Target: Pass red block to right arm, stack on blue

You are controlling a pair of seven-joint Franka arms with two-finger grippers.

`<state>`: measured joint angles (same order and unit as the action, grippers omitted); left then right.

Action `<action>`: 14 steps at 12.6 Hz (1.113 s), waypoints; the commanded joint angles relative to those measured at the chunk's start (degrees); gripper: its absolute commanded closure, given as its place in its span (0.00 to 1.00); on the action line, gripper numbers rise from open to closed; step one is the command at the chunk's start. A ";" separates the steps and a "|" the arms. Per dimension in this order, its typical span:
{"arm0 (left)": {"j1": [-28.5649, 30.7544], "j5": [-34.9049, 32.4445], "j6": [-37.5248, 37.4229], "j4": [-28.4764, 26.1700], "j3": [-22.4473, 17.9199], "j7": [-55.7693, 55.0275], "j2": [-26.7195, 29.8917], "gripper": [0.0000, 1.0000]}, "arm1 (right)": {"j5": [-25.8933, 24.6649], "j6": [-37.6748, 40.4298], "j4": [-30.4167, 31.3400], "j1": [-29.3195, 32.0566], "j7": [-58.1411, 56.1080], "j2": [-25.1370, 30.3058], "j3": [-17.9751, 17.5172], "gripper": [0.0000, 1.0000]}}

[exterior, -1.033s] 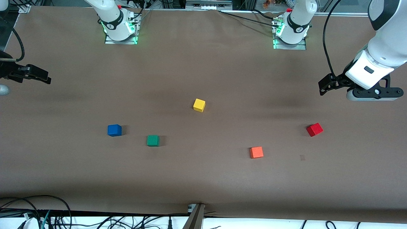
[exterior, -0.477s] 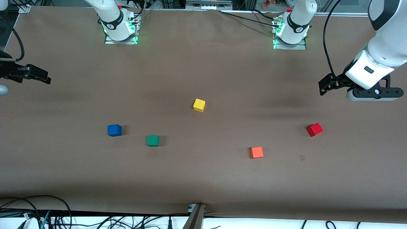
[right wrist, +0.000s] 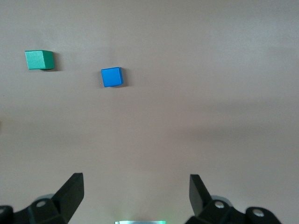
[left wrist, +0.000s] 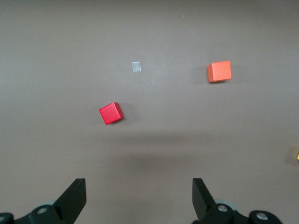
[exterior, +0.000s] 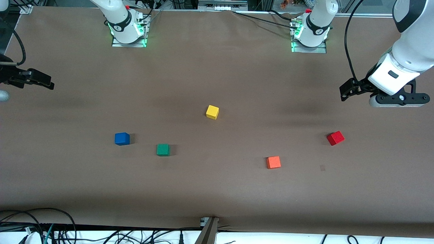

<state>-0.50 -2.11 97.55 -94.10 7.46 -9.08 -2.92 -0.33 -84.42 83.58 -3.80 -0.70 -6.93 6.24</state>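
Red block sits on your brown desk toward the left arm's end, untouched. Your left end effector hangs over the desk near it, fingers spread and empty. Your right end effector waits wide open at its own end, well apart from the blue cube.

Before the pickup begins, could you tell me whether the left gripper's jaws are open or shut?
Open. In the left wrist view the left gripper shows its jaws spread wide with bare table between them, empty, above the red block.
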 commanded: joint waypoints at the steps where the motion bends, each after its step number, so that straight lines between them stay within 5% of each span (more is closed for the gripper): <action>1: 0.24 -0.97 -1.31 0.84 0.19 1.09 0.28 0.00 | 0.42 0.40 -1.32 0.28 -0.18 -0.54 -0.27 0.00; 10: 3.39 -1.49 -0.61 1.11 -1.39 -0.23 -8.84 0.00 | 0.51 0.40 -1.32 0.37 -0.44 -0.54 -0.27 0.00; 14: 8.24 -1.41 7.99 -0.73 -1.31 -4.96 -13.86 0.00 | 0.51 0.40 -1.32 0.37 -0.44 -0.54 -0.27 0.00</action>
<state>6.88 -2.34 103.46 -94.57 5.65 -10.90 -15.21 -0.33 -84.42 83.52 -3.82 -0.70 -6.98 6.22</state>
